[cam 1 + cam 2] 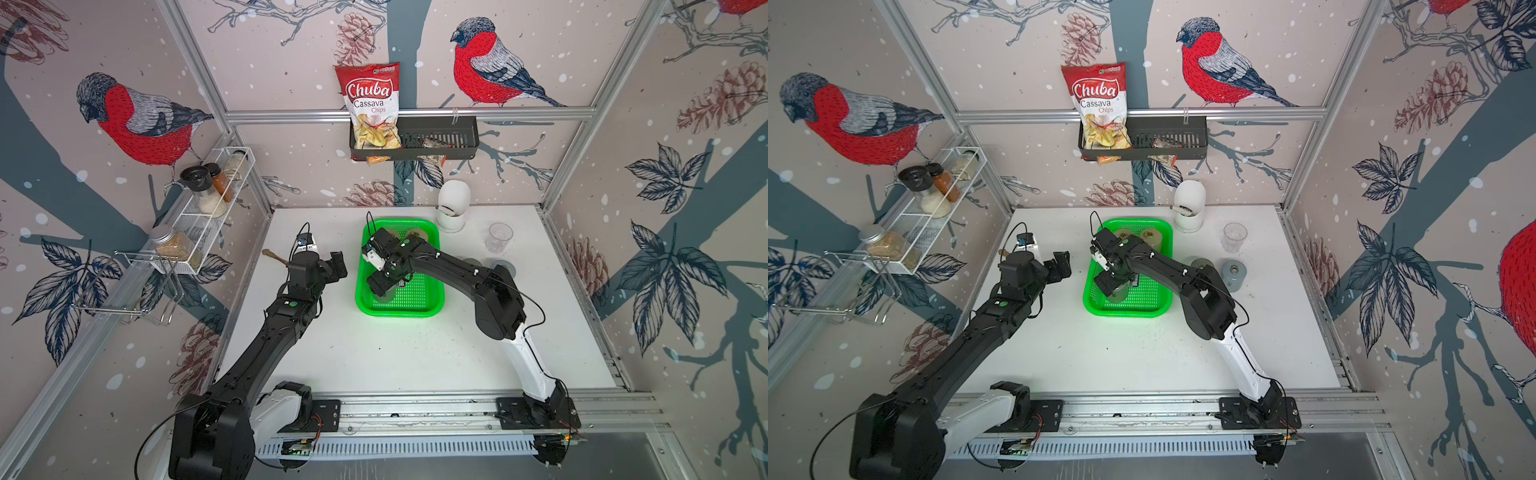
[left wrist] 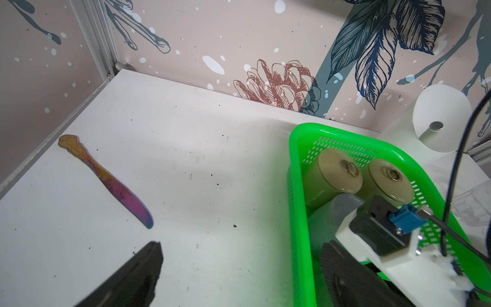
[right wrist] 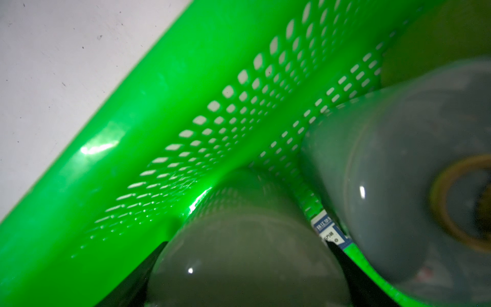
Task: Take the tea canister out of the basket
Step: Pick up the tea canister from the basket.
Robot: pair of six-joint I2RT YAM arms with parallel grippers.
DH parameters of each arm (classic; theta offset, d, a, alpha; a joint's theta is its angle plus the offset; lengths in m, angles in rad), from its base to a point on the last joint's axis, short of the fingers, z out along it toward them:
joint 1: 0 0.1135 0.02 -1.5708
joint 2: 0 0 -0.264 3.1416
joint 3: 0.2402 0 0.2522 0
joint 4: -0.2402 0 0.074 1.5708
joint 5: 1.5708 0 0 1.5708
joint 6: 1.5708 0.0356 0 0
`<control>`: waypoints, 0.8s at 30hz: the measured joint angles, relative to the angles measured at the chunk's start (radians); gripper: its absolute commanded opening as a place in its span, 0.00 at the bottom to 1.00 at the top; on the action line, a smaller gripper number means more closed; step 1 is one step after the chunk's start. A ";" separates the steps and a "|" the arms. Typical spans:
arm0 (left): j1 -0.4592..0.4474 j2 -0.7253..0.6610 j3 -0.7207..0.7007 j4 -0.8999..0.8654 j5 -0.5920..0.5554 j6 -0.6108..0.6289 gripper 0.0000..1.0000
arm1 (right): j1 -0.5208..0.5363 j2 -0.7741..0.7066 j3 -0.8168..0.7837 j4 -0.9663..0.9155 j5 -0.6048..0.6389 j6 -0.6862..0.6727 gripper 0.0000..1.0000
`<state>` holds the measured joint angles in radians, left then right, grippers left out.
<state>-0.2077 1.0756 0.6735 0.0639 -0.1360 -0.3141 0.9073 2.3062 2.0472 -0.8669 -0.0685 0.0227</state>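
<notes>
Though blurred, right claw (image 3: 244, 257) tight around tea canister (image 3: 247, 226); left claw (image 1: 1060, 266) wide open.

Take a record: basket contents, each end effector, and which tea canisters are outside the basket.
Container: green basket on white table
Inside: two beige tea canisters; second grey canister
Right end effector: in basket, closed around grey tea canister
Left end effector: open, empty, beside basket
Outside: two loose grey canisters on table

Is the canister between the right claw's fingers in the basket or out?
In. The canister sits low inside the basket, next to its meshed wall, with the right gripper around it.
</notes>
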 measured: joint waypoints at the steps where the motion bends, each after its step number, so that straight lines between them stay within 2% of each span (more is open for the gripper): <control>1: 0.000 0.000 0.000 0.000 0.000 0.000 0.97 | 0.000 0.000 0.000 0.000 0.000 0.000 0.57; 15: 0.000 -0.001 0.009 -0.002 0.001 0.000 0.97 | 0.006 -0.048 -0.011 -0.035 0.011 0.001 0.21; 19: 0.000 -0.001 0.015 -0.002 0.002 -0.001 0.97 | 0.006 -0.086 -0.012 -0.035 0.018 0.000 0.00; 24: 0.000 0.004 0.021 -0.004 0.002 0.000 0.97 | -0.005 -0.143 -0.024 -0.035 0.032 0.000 0.00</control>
<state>-0.2077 1.0794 0.6945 0.0601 -0.1345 -0.3141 0.9020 2.1632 2.0232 -0.9016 -0.0368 0.0231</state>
